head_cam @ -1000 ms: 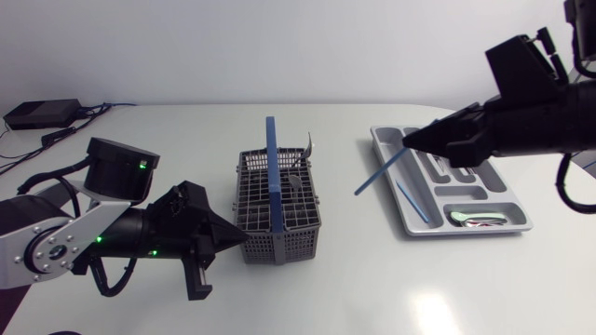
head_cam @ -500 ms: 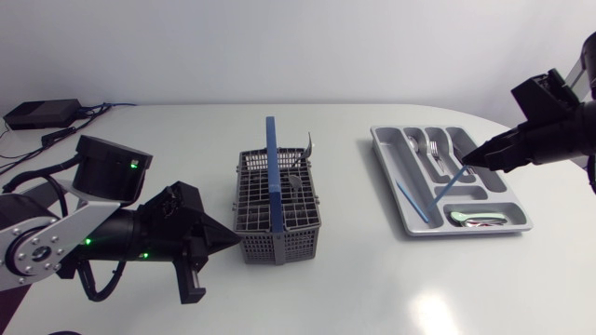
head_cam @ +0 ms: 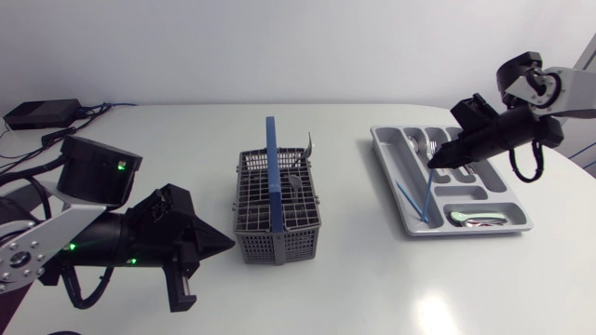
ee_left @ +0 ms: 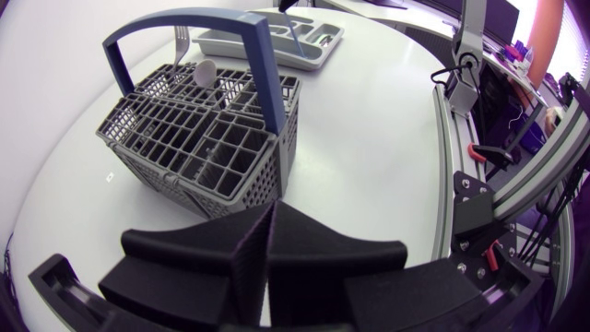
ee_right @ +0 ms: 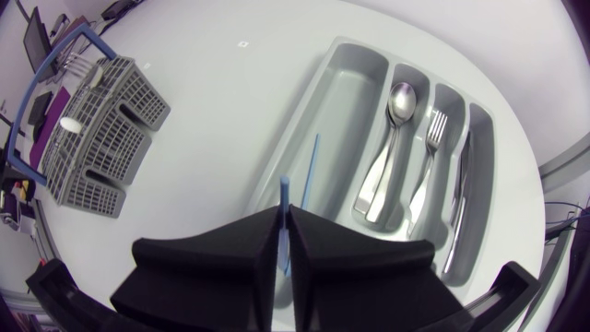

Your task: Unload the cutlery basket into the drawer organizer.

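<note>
Cutlery basket is facing the left gripper at its near left corner. That gripper is hovering just off the basket with its fingers pressed together on nothing. The basket is sitting mid-counter with its blue handle upright, and a fork and spoon are standing in its far cells. Well right of the basket the drawer organizer is lying. Over its basket-side compartment the right gripper is pinching a thin blue stick, with a second blue stick lying below. Farther from the basket, a second spoon, second fork and knife are resting in separate slots.

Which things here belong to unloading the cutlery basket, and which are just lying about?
Job: cutlery basket, drawer organizer, blue stick in the right pincer, spoon and fork standing in the basket.
Lying about: black box and cables at the table's far left corner.
</note>
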